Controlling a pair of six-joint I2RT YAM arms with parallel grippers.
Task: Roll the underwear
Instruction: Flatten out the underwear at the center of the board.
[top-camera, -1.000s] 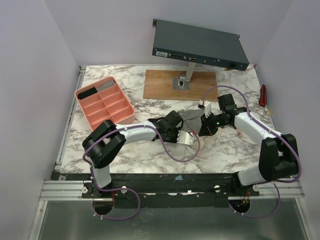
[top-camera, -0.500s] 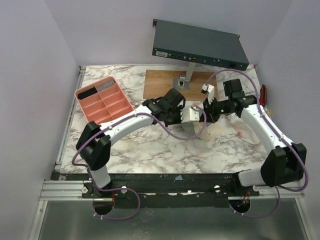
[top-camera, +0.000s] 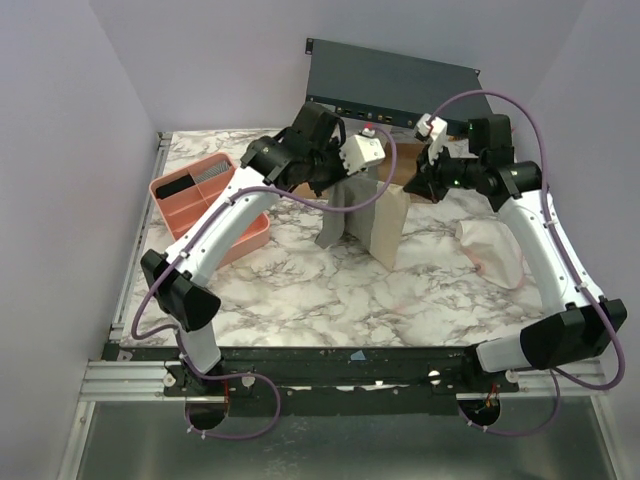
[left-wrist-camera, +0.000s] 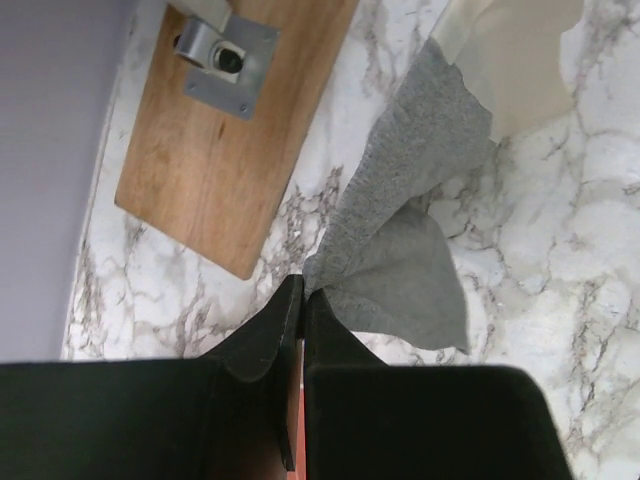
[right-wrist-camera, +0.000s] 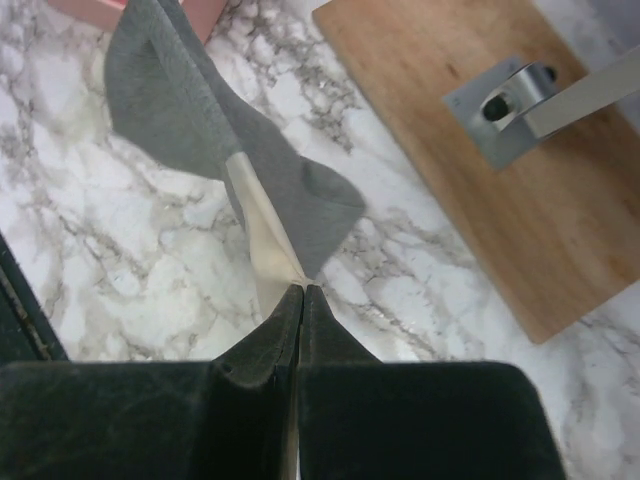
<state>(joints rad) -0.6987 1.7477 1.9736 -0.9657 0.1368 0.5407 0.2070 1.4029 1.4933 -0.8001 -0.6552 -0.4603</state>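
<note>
Left hand (left-wrist-camera: 303, 285) and right hand (right-wrist-camera: 302, 292) are clamped on the underwear (left-wrist-camera: 410, 170), held up over the worktop (top-camera: 320, 290); nothing is rolled yet.

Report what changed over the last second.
Both arms rose and swung toward the far side. The left gripper closed on the underwear; the right gripper was already shut on it. Together they lifted it off the table, and it now hangs between them. The pink tray and wooden board stayed put.
</note>
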